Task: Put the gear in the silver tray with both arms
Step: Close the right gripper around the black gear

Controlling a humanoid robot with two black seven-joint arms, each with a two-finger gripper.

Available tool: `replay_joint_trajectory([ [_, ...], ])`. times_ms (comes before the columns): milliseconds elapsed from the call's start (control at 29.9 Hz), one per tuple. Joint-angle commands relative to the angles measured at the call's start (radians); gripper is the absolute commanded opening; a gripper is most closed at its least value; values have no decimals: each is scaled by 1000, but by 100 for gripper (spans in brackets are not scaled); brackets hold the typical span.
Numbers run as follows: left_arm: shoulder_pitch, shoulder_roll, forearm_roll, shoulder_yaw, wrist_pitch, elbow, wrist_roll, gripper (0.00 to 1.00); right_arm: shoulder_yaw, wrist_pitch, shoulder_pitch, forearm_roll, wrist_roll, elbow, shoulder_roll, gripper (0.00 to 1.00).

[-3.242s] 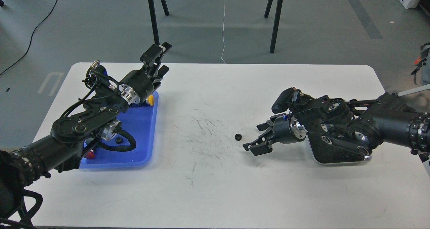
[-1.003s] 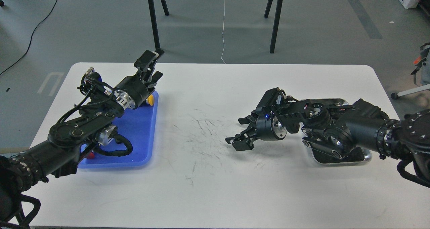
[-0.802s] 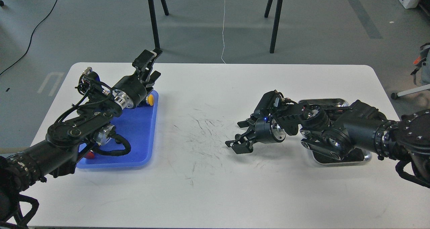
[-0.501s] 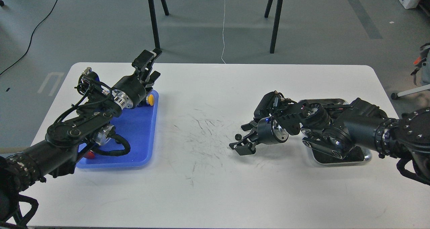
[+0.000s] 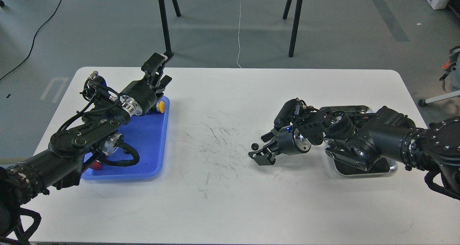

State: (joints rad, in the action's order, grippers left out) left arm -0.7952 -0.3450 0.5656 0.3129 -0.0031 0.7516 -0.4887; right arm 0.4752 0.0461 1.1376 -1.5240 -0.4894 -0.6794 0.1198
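Note:
The gear point(image 5: 255, 146) is a small black toothed wheel lying on the white table near its middle. My right gripper point(image 5: 259, 145) is low over the table just right of the gear, open, and the gear lies at the mouth of its fingers, apart from them. Behind it my right arm covers most of the silver tray point(image 5: 359, 108); only the tray's far rim and near right corner show. At the left, my left gripper point(image 5: 161, 69) hangs open and empty, raised above the far end of the blue tray point(image 5: 151, 140).
The blue tray holds a yellow piece point(image 5: 162, 105) at its far edge and a red piece point(image 5: 95, 164) near my left arm. Dark scuff marks cover the table's middle. Stand legs and cables are on the floor beyond the far edge.
My right gripper moved left over the gear and hid it, then drew back slightly right so the gear shows again at its fingertips. The left arm barely moved.

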Motion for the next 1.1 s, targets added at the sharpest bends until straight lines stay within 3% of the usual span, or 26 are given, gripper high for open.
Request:
replay_joint_trajectory([
  [0,-6,0,0,0,0,0,0,100,-1,0,4,1,1,0,-2,64],
  [334,-6,0,2,-1,0,0,0,100,-9,-8,7,2,1,-9,-3,62],
  [1070,-6,-2,4,-1,0,0,0,100,-12,-20,16,1,1,-16,-19,32],
])
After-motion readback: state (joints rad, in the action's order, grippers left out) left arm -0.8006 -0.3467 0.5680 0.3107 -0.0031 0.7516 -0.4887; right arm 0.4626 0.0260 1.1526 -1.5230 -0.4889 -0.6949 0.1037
